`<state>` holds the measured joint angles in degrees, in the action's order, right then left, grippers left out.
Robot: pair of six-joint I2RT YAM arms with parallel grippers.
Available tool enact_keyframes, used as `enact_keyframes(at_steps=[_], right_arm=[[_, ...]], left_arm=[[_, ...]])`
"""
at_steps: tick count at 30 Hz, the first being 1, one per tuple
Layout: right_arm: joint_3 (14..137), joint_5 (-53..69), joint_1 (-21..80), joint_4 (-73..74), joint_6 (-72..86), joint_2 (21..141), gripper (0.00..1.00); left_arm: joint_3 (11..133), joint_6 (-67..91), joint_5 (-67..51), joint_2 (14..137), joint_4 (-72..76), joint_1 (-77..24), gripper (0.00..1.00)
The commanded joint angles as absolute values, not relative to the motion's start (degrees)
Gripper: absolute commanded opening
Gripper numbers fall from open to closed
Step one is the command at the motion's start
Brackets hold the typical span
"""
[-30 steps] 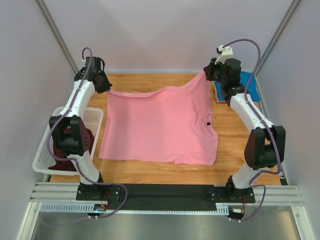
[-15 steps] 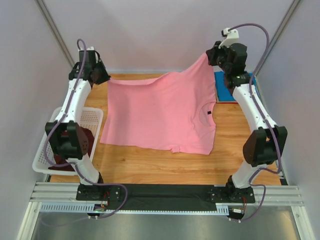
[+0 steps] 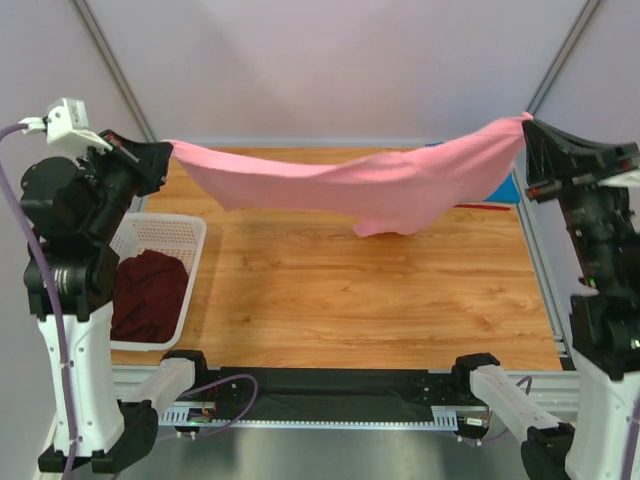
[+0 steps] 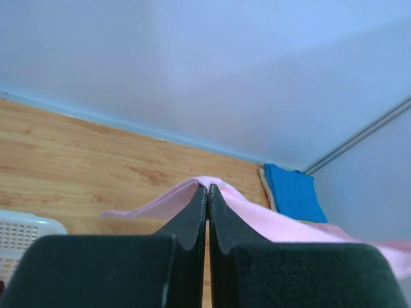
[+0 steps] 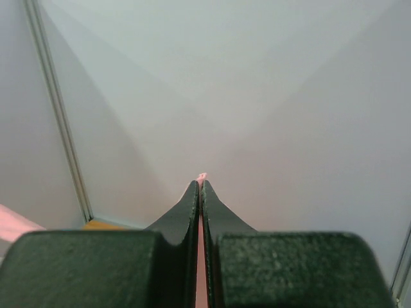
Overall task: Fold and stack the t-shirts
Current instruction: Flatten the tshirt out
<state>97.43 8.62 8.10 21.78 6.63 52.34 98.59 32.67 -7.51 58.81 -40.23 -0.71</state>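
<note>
**Pink shirt strung between two raised arms**

Top view: your pink t-shirt point(image 3: 350, 185) hangs above the table point(image 3: 330, 300) and sags in the middle. It looks like light, limp cloth, so hold it by the edges. The left gripper point(image 3: 168, 150) and right gripper point(image 3: 527, 122) sit high and wide apart.

Left wrist: the jaws are pinched tight on pink fabric.

Right wrist: the jaws are closed, with a pink sliver at the tips.

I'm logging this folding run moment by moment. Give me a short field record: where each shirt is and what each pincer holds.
pink t-shirt: hangs stretched between both pincers, middle sagging
left pincer: shut on one end of the pink t-shirt
right pincer: shut on the opposite end
maroon t-shirt: bunched in the white basket
blue t-shirt: lying flat at the table's far right corner
</note>
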Motion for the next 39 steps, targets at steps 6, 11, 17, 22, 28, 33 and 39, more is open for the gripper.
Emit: enact_keyframes(at_steps=[6,11,17,22,28,33,39], right_arm=[[111.3,11.7,8.1,39.6,4.7,46.4,0.0],[115.6,12.0,8.0,38.9,5.8,44.0,0.0],[102.8,7.6,8.1,30.3,0.9,46.2,0.0],[95.7,7.6,8.1,21.5,-3.8,54.8,0.0],[92.0,12.2,7.9,7.7,-5.4,72.6,0.0],[93.2,14.8,8.0,0.4,-7.2,90.9,0.0],[95.3,15.4,8.0,-4.9,-6.5,106.2,0.0]], left_arm=[[107.8,33.9,-9.6,51.9,-51.8,-0.4,0.0],[111.1,33.2,-6.3,50.5,-54.8,-0.6,0.0],[103.1,32.6,-4.4,51.8,-48.2,-0.6,0.0],[93.6,30.9,-1.9,58.7,-40.9,-0.5,0.0],[89.2,30.4,-2.7,74.3,-31.0,-0.4,0.0],[97.3,30.8,-4.0,93.3,-27.3,-0.4,0.0],[108.9,28.9,-5.2,112.3,-26.5,2.6,0.0]])
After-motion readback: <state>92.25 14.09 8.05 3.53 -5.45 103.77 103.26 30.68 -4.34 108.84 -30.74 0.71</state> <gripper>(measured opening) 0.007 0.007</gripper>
